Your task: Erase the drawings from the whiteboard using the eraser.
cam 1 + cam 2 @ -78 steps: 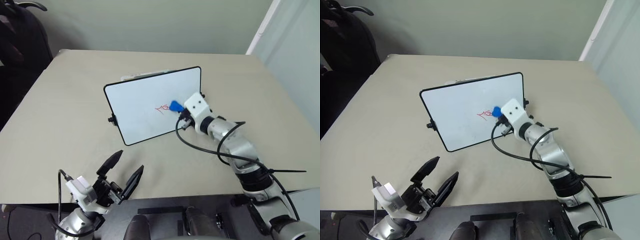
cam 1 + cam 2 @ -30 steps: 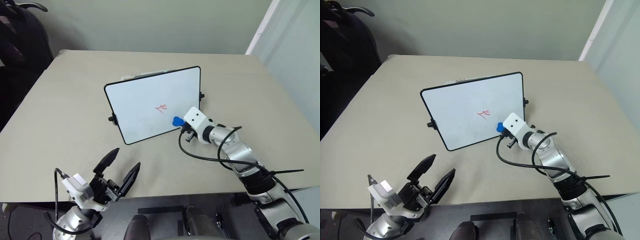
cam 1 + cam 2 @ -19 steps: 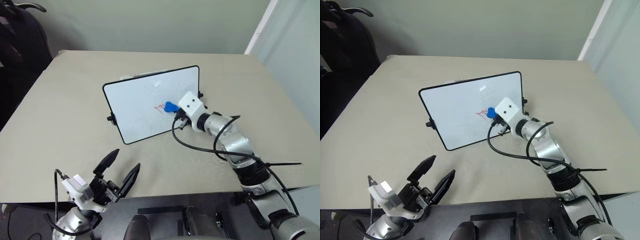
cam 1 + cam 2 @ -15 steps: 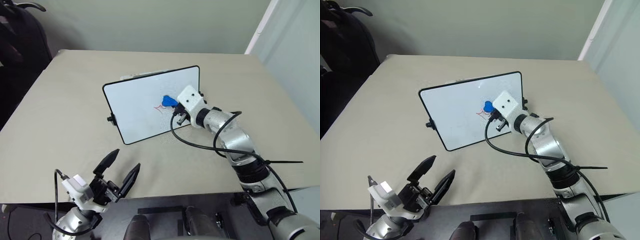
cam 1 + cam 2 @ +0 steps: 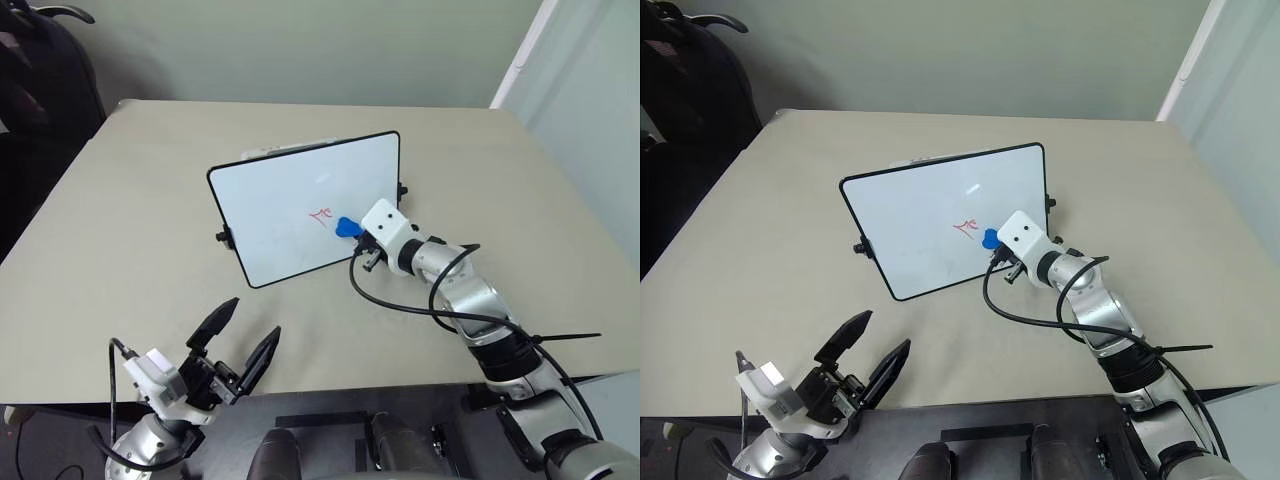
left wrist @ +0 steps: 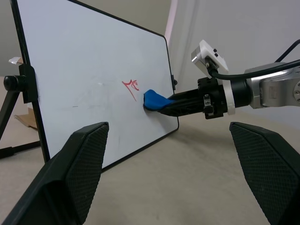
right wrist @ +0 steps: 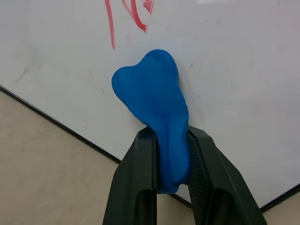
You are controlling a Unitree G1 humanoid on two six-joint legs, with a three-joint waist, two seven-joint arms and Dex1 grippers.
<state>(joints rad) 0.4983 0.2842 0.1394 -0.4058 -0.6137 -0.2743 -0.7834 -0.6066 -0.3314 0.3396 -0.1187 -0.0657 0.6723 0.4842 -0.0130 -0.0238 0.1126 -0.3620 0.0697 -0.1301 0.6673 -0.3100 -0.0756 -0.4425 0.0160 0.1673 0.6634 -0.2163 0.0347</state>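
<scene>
While right gripper (image 7: 171, 140) clamps eraser (image 7: 152, 101) at drawings' (image 5: 322, 214) five o'clock, hard pressure risks toppling whiteboard (image 5: 290, 200).

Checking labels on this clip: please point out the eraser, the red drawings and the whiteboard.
eraser (image 7: 152, 96), right wrist view, on its broad blue end above the fingers.
drawings (image 5: 321, 214), left eye view, on the red strokes.
whiteboard (image 5: 270, 205), left eye view, on bare white surface left of the marks.
</scene>
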